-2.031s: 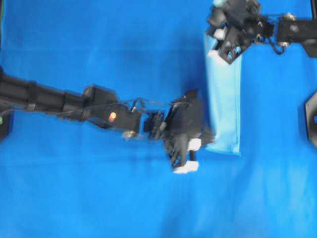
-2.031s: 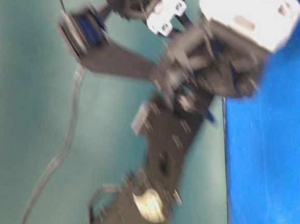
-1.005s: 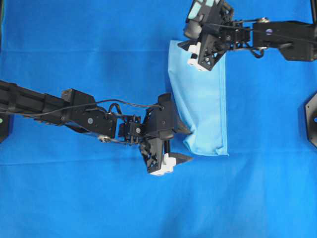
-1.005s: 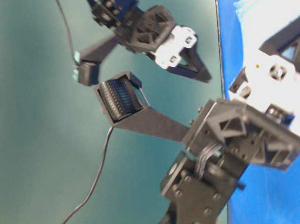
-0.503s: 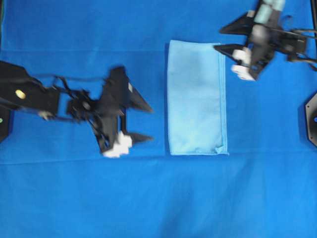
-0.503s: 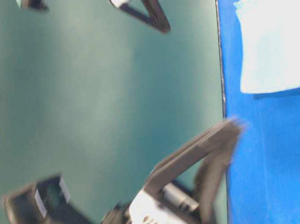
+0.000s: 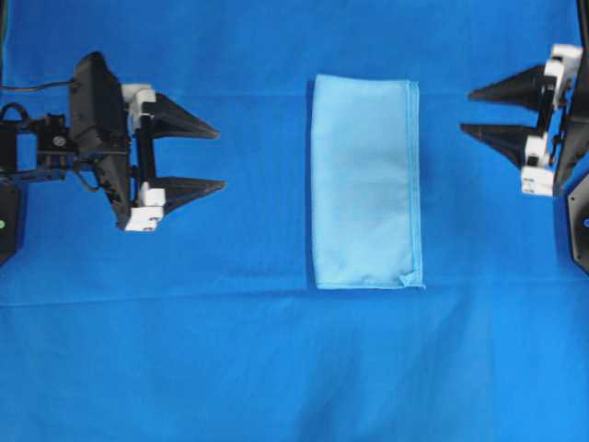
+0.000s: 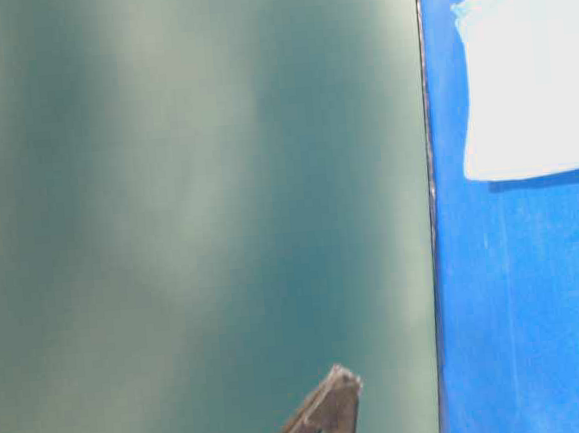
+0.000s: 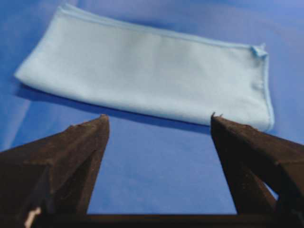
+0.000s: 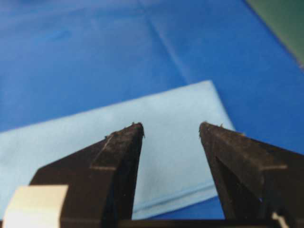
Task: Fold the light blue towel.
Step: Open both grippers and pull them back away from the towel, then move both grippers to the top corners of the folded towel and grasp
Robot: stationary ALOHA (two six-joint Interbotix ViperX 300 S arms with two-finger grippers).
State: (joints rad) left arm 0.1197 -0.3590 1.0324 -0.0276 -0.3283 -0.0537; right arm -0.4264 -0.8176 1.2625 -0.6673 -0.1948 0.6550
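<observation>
Towel is lying folded in half now; left gripper at 9 o'clock and right gripper at 3 are backing off, jaws wide, empty.

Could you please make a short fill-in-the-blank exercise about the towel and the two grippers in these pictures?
1. The light blue towel lies folded into a long ____ on the blue table covering.
2. The left gripper has its jaws ____ and holds nothing.
3. In the overhead view, the towel lies ____ the left gripper and the right gripper.
4. Neither gripper ____ the towel.

Missing words: rectangle; open; between; touches
</observation>
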